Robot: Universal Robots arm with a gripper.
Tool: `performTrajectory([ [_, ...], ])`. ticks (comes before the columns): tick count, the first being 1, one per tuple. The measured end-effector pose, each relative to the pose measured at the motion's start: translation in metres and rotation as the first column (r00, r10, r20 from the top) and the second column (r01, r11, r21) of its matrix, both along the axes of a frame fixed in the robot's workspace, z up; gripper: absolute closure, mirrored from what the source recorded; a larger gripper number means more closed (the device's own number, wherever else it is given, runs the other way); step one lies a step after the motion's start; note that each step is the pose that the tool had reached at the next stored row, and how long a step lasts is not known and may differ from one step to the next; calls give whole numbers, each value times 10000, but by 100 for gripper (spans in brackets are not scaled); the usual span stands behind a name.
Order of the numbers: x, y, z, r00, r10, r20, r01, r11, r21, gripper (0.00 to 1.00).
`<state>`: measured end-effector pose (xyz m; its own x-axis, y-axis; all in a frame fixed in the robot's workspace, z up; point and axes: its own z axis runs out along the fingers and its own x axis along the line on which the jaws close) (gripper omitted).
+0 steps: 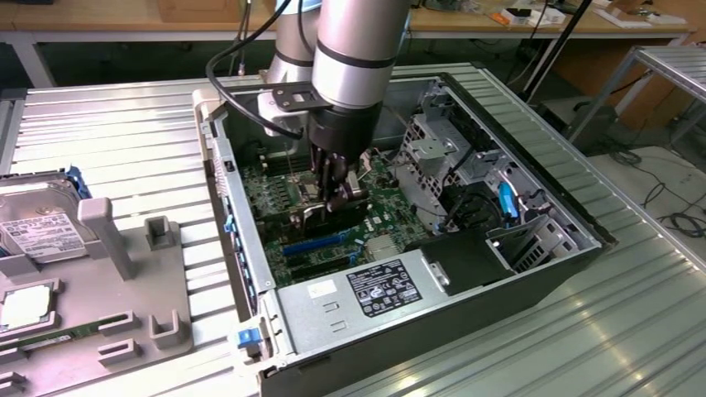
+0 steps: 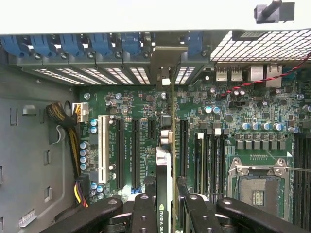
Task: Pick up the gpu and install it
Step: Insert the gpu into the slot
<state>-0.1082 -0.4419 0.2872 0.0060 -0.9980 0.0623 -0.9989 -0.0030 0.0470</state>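
**GPU gripped, install step in hand**

Inside the open PC case [image 1: 464, 322], over the motherboard [image 2: 243, 111], the gpu [image 2: 164, 170] stands on edge. Its long axis runs along the expansion slots [image 2: 134, 150], bracket end toward the rear slot panel [image 2: 97, 73]. My gripper [image 2: 166, 201] has its fingers [image 2: 144, 206] narrow, pinching the card. I judge pick done, seating underway. That calls for the edge lined up with the slot and a straight press. Can't tell if contacts are in.

White lettering "NVIDIA QUA…", cut off there, runs along the top edge of the gpu [image 2: 164, 187]; labels on the power supply [image 1: 344, 302] and hard drive [image 1: 33, 227] cannot be read.
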Motion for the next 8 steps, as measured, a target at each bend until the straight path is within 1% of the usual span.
performTrajectory([
  [4,0,0,-11,10000,0,24,0,10000,9,73],
  [8,1,0,-44,10000,-1,40,1,10000,11,73],
])
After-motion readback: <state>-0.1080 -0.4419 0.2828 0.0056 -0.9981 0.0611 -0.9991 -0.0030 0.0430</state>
